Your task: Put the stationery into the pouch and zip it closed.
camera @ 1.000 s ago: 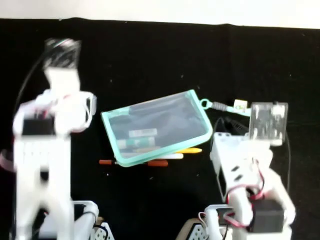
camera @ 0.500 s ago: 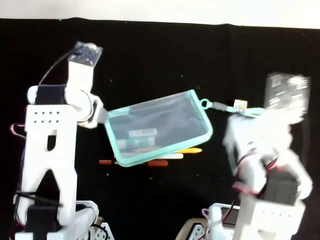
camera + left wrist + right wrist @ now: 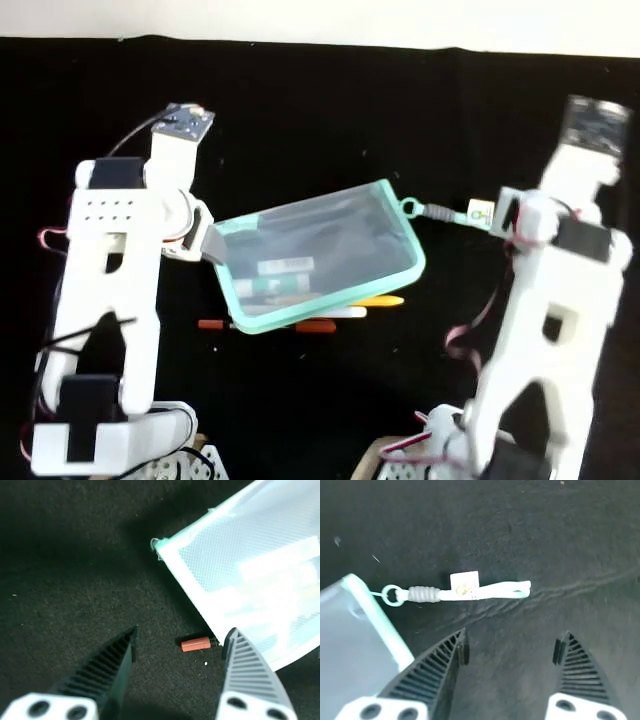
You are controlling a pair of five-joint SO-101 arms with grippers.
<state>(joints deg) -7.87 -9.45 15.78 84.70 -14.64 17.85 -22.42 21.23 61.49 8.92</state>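
Farther right than before: left claw [image 3: 182, 631], released, beside pouch [image 3: 315, 255] corner; right claw [image 3: 514, 635], released, above strap [image 3: 470, 591].

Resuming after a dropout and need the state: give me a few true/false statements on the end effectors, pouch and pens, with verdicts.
The left end effector is open. True.
The right end effector grips the strap. False: it is open, and the strap lies free beyond its tips.
Every pen is inside the pouch. False: an orange pen sticks out at its edge.
The strap joins a ring at a pouch corner. True.
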